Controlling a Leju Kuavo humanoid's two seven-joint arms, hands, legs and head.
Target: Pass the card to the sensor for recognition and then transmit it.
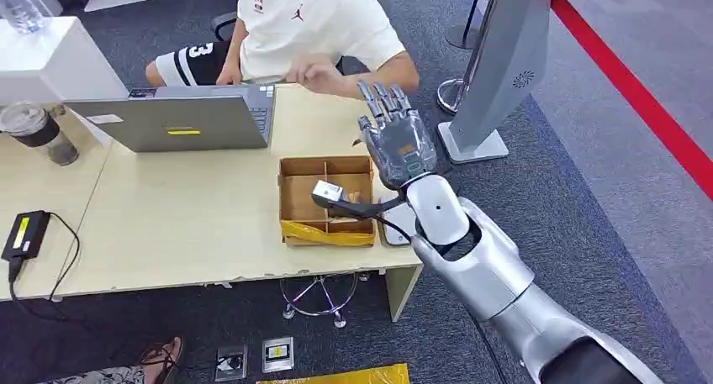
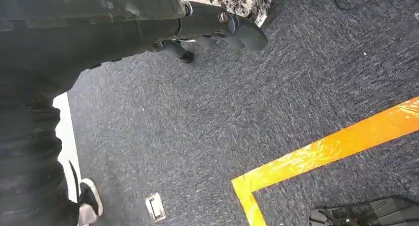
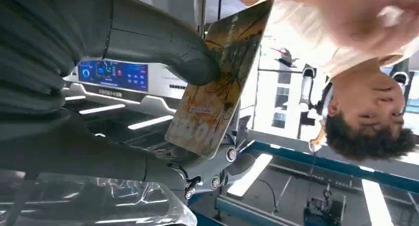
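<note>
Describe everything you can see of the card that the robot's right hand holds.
The card is a thin, flat rectangle with rounded corners and a worn print in orange, brown and dull green, with pale lettering near one end. It looks like plastic. The right hand grips it, the thick grey thumb pressing on its printed face and the darker fingers behind it. It is held up in the air, tilted, toward the person opposite, whose hand is close to its far end.
</note>
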